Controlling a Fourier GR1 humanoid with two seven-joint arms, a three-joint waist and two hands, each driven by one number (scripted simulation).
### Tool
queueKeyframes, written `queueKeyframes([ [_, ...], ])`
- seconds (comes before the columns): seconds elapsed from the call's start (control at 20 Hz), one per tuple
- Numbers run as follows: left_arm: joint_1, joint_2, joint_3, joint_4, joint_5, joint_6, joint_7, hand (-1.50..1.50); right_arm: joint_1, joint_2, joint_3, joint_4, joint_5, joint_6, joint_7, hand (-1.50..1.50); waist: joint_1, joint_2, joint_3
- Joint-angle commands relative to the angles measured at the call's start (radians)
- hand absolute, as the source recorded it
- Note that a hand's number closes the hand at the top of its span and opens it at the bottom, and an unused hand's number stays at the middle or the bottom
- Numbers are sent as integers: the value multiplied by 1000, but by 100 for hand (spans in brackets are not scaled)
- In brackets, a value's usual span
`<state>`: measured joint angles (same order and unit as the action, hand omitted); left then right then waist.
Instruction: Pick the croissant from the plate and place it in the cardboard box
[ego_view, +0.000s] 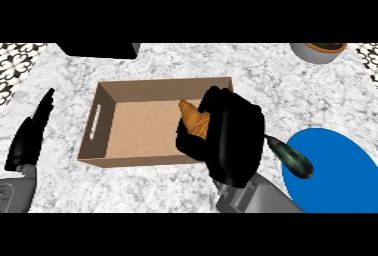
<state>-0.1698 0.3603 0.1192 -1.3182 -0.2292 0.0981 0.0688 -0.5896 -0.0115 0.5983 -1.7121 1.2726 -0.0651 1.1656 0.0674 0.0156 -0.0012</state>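
Note:
The open cardboard box (136, 122) sits in the middle of the marble counter. My right hand (232, 135) hangs over the box's right side with its fingers curled round the golden-brown croissant (194, 120), which peeks out to the left of the fingers above the box floor. The hand covers the rest of the croissant. A blue plate (339, 175) lies at the lower right, just right of the hand, with a dark green elongated object on its left part. Along the left edge my left hand (31, 132) rests with straight fingers, away from the box.
A grey pot (319, 51) stands at the back right. A black object (100, 49) sits at the back left, behind the box. Patterned tiles show at both upper corners.

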Motion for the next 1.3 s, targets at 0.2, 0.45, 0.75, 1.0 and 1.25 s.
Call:
queueKeyframes([
  [0.2,-26,34,22,-5,17,-33,16,0,-229,11,-138,389,-158,-253,97,150,16,3,1],
  [0.45,-13,-11,-15,0,-7,-11,-4,0,-345,11,-200,602,-213,-289,109,150,29,5,1],
  [0.75,-29,-21,-18,35,-18,-1,-31,0,-321,11,-224,713,-375,-464,69,-150,35,10,1],
  [1.0,-47,-46,-48,16,-47,19,7,0,-383,11,-205,865,-431,-645,-61,-150,33,9,2],
  [1.25,-41,5,10,30,-8,-16,0,0,-445,11,-162,884,-403,-821,-81,-150,11,-2,1],
])
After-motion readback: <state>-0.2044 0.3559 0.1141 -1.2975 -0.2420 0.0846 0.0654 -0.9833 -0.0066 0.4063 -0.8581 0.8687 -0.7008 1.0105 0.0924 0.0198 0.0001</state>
